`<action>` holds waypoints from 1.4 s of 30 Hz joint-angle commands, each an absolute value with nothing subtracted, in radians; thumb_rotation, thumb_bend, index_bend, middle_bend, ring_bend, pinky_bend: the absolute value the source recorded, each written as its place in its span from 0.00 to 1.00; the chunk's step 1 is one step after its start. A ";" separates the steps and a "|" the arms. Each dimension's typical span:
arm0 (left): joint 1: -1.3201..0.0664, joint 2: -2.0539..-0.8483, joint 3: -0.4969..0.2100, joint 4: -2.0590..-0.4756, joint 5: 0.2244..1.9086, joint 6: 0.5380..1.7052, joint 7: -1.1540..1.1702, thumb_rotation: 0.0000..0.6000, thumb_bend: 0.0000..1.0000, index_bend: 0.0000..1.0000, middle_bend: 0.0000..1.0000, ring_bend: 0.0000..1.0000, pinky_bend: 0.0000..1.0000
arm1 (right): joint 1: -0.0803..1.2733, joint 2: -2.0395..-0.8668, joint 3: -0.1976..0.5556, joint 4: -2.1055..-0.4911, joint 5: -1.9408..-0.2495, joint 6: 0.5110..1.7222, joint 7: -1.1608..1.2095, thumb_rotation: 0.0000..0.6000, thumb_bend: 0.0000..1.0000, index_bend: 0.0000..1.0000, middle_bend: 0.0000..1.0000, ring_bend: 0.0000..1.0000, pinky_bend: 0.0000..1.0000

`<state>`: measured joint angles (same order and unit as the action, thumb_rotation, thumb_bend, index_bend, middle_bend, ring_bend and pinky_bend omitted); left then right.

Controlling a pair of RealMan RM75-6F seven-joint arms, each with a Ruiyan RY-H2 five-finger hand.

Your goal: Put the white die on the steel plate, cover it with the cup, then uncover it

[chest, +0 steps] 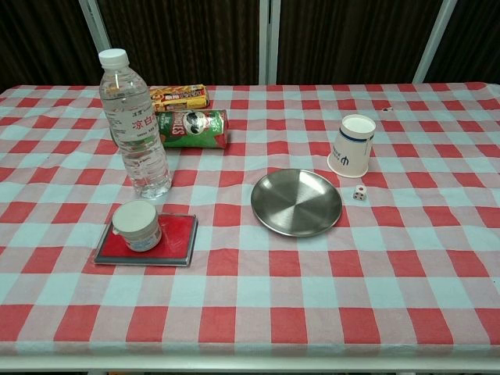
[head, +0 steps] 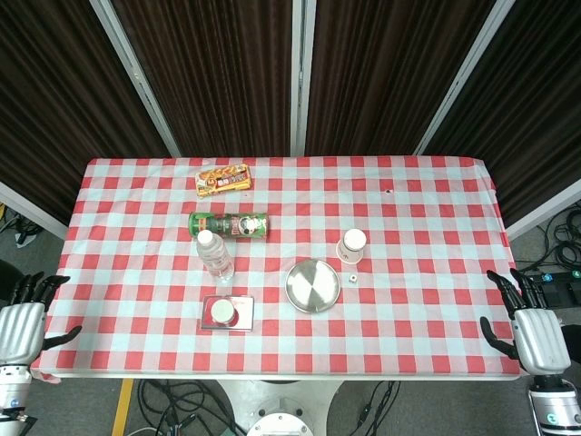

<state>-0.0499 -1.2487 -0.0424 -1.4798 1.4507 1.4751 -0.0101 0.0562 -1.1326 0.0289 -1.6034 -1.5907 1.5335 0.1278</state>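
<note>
A round steel plate [head: 312, 284] [chest: 296, 201] lies near the middle of the checked table. Just to its right sits the small white die [head: 350, 278] [chest: 359, 192]. Behind the die a white paper cup [head: 352, 245] [chest: 351, 146] stands upside down. My left hand [head: 25, 323] hangs open off the table's left front corner in the head view. My right hand [head: 526, 329] is open past the right front corner, fingers spread upward. Neither hand touches anything, and neither shows in the chest view.
A water bottle [head: 216, 254] [chest: 137, 125] stands left of the plate. Behind it lie a green can [head: 228, 224] [chest: 192, 128] and a snack box [head: 223, 180] [chest: 179, 97]. A white jar [chest: 137, 226] sits on a red pad [head: 227, 313] [chest: 172, 237] at the front left.
</note>
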 commanded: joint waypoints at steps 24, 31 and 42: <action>-0.047 -1.252 -0.041 -1.478 1.446 1.479 -0.014 1.00 0.07 0.20 0.19 0.10 0.08 | 0.425 -1.223 0.125 -1.630 -1.391 0.955 -0.171 1.00 0.28 0.31 0.88 0.84 0.86; -0.046 -1.254 -0.041 -1.467 1.440 1.473 -0.023 1.00 0.07 0.20 0.19 0.10 0.08 | 0.541 -1.387 0.160 -1.502 -1.271 0.844 -0.259 1.00 0.28 0.38 0.94 0.90 0.92; -0.050 -1.265 -0.042 -1.439 1.437 1.461 -0.045 1.00 0.07 0.20 0.19 0.10 0.08 | 0.627 -1.568 0.164 -1.344 -1.169 0.809 -0.334 1.00 0.28 0.39 0.94 0.90 0.92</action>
